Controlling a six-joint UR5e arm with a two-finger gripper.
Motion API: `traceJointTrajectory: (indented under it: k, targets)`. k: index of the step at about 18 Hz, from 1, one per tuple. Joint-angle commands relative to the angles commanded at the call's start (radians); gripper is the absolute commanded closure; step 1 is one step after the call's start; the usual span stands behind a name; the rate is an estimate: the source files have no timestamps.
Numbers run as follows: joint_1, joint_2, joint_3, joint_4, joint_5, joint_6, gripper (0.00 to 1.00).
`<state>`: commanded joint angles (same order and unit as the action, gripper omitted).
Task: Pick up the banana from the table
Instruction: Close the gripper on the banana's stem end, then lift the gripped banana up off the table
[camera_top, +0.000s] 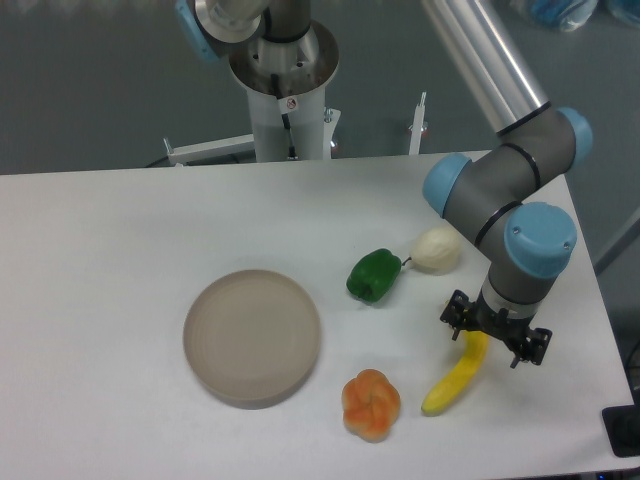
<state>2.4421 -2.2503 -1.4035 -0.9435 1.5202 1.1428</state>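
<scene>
The orange lumpy fruit (371, 404) lies nearest the camera, left of the gripper (493, 338), whose fingers are spread wide, so it is open. It sits over the upper end of the banana (457, 377), which lies on the table (120, 230), likely lined up to grasp. Farther left lie the round plate (252, 336), green pepper (373, 275) and pale round fruit (436, 249); the table's right edge is near.

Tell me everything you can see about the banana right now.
The banana is slim, curved, bright yellow and glossy, like plastic. It lies on the white table near the front right, its pointed lower end toward the orange lumpy fruit. Its upper end sits under the gripper, which is down over it; the fingers are spread wide, not closed on it. Nothing else touches it.
</scene>
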Motion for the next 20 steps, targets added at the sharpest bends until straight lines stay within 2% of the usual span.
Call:
traceJointTrajectory:
  k: [2, 4, 10, 11, 12, 14, 16, 20]
  targets:
    - [-0.002, 0.0, -0.031, 0.031, 0.002, 0.0, 0.0]
    - [-0.002, 0.0, -0.057, 0.087, 0.002, 0.0, 0.0]
    - [-0.005, -0.018, -0.057, 0.097, 0.009, -0.002, 0.01]
    - [-0.005, -0.018, -0.057, 0.097, 0.009, -0.002, 0.1]
    - [-0.005, -0.018, -0.055, 0.097, 0.008, 0.0, 0.32]
    - [-0.003, -0.018, -0.054, 0.097, 0.006, 0.002, 0.55]
    - [-0.003, -0.018, -0.051, 0.097, 0.006, 0.005, 0.64]
    - [-0.002, -0.015, -0.048, 0.098, 0.006, 0.005, 0.69]
